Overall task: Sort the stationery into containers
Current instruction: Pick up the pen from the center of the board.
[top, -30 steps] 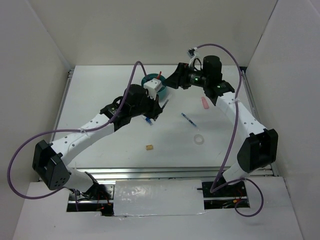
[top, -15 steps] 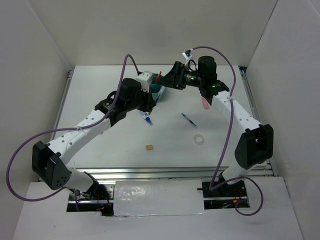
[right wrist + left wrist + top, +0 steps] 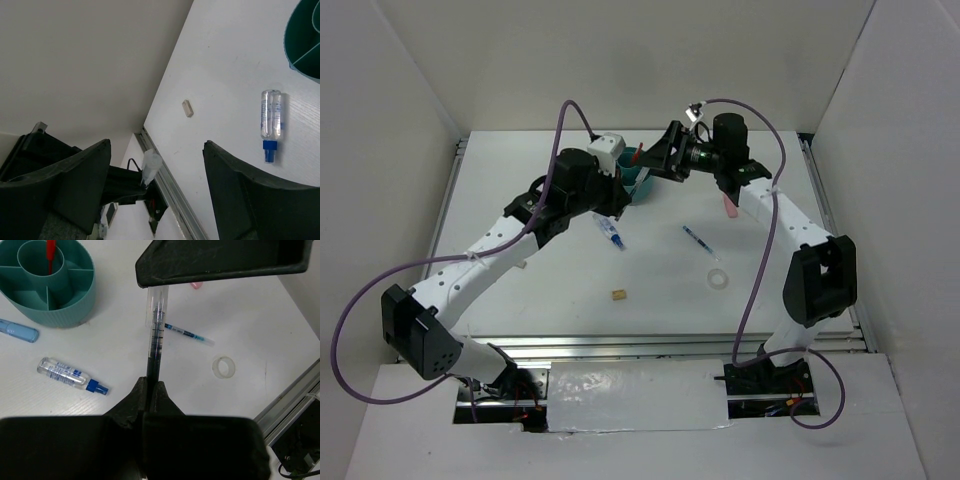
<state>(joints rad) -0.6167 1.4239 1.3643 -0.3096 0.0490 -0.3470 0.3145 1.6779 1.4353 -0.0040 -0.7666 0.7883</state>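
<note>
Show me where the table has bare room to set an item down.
Bare: between tan block, tape ring and the near rail; also the far-left corner. Crowded at the organiser, where left tool and right tool sit close.

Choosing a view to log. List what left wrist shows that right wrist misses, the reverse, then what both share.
Only left wrist: tape ring, blue-white pen, red stick in the teal organiser. Only right wrist: the open right gripper, tan block. Both: the left gripper shut on a dark pen, the teal organiser, clear blue-capped bottle.
</note>
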